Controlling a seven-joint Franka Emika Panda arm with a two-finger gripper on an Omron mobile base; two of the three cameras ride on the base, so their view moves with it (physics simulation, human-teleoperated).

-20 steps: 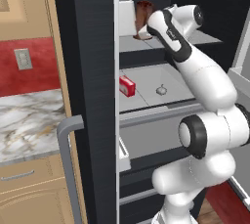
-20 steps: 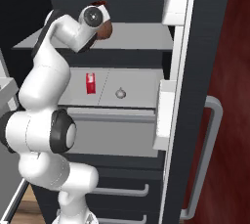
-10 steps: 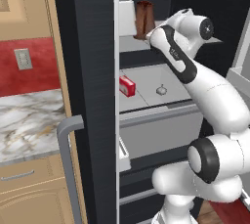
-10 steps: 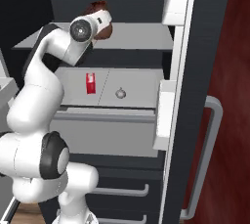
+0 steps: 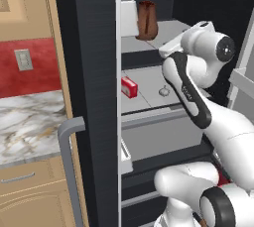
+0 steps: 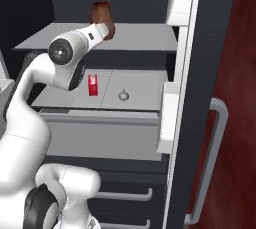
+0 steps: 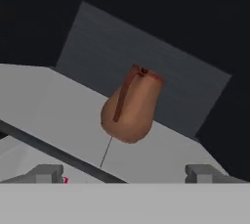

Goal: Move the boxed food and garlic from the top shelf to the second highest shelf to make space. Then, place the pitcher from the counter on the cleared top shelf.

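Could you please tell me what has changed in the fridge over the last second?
The arm has drawn back from the pitcher, which now stands free and upright on the top shelf. The gripper is open with the pitcher ahead of it, apart from the fingertips. The boxed food and the garlic have stayed on the shelf below.

- A dark fridge door [image 5: 92, 97] is seen open in the left base view, with a grey handle [image 5: 69, 161] low on it.
- A white door bin [image 5: 128, 17] is seen at the door's inner edge.
- A red backsplash [image 5: 27, 67] is set with a grey outlet [image 5: 22, 60].
- Light wooden cabinets [image 5: 30, 196] are fitted with a metal pull [image 5: 17, 178].
- A second door [image 6: 200, 88] stands open in the right base view, carrying white bins [image 6: 167, 123] and a grey handle [image 6: 212, 163].
- Dark drawers [image 6: 125, 198] with grey pulls lie at the fridge bottom.
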